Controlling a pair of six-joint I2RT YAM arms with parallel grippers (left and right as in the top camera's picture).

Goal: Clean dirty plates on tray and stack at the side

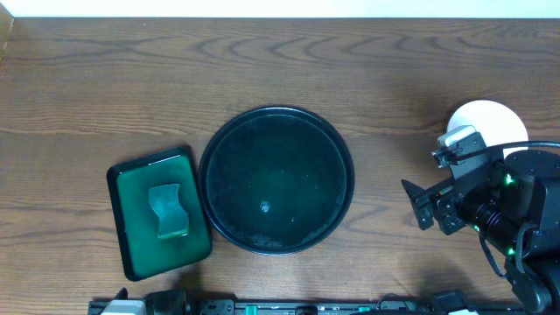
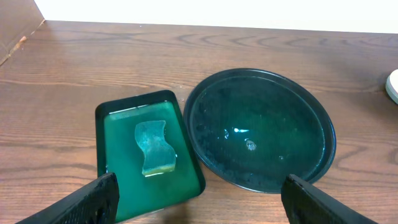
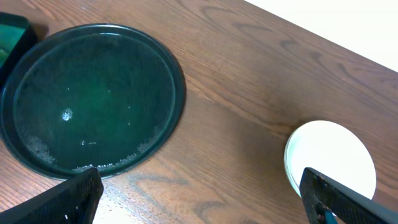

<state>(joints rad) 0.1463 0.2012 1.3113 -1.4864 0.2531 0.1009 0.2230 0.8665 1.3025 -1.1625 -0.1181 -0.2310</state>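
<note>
Plates (image 3: 329,155) sit stacked well apart from the empty tray (image 1: 276,109); we judge cleaning done, left hand (image 2: 200,202) and right hand (image 3: 202,199) released.

You're looking at a matt, wood-grain table (image 1: 105,79), a glossy, wet-looking black tray (image 1: 289,149) and smooth white plates (image 1: 492,119). The sponge (image 1: 168,211) looks rough and porous, lying in a shiny green tray (image 1: 131,188).

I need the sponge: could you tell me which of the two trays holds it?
The smaller rectangular green tray holds the sponge; the round black tray beside it has none.
</note>
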